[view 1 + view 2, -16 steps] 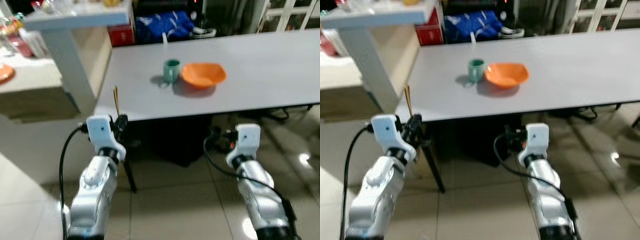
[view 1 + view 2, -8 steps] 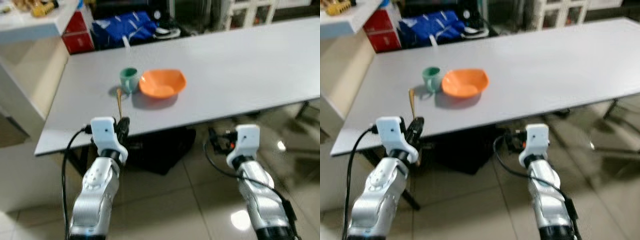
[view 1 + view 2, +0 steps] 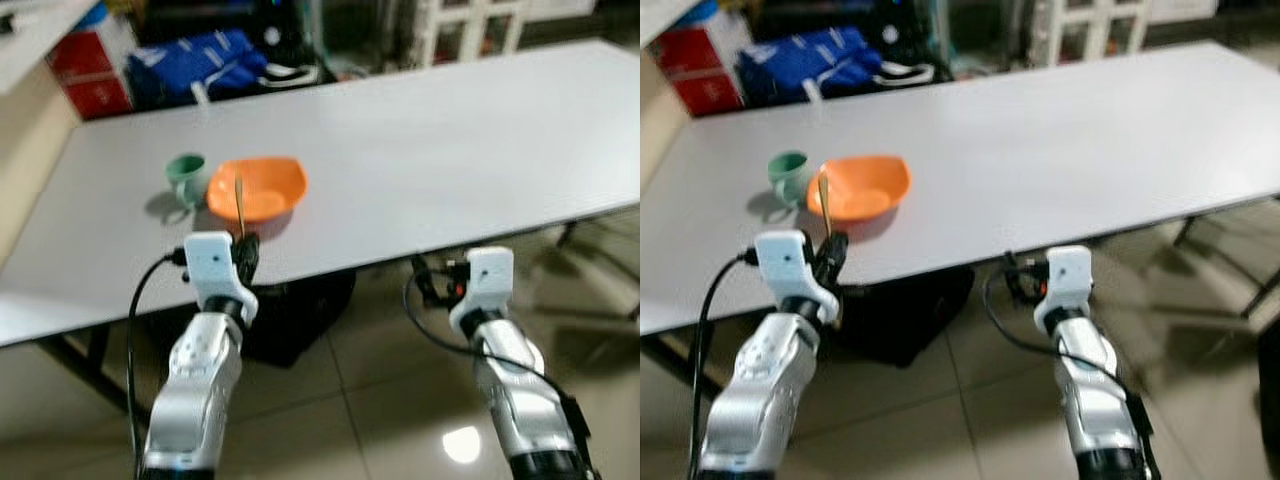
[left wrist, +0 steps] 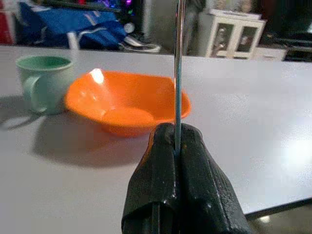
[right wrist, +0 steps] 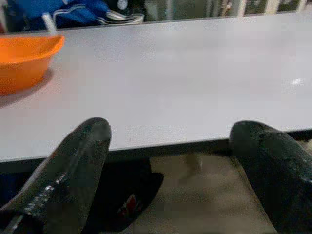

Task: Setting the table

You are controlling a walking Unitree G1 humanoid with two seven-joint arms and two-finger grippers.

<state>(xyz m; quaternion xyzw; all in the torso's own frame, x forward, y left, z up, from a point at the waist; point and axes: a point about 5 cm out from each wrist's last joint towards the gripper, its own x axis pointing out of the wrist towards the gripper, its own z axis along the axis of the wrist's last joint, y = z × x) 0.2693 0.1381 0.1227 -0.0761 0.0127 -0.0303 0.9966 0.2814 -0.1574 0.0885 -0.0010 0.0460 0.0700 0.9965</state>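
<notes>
A long grey table (image 3: pixel 450 150) ahead, with an orange bowl (image 3: pixel 257 188) and a green mug (image 3: pixel 185 178) side by side near its left end, the mug just left of the bowl and close against it. Behind the far edge, a blue bag (image 3: pixel 195 60) and a red box (image 3: pixel 88 72) on the floor, white cabinets (image 3: pixel 470 25) further right. Left gripper (image 4: pixel 176 146) raised just over the table's near edge, in front of the bowl, fingers pressed tight together on a thin stick (image 3: pixel 239 205) that stands upright out of the grip, its tip showing against the bowl in the head views. Material of the stick hard to tell: pale brown from above, grey and shiny from the wrist. Right gripper (image 5: pixel 170 161) level with the near edge and just short of it, well to the right of the bowl, fingers (image 5: pixel 80 161) spread wide with nothing between them. Glossy tiled floor (image 3: pixel 380 400) below, a dark bag-like shape (image 3: pixel 300 310) lying under the table.
</notes>
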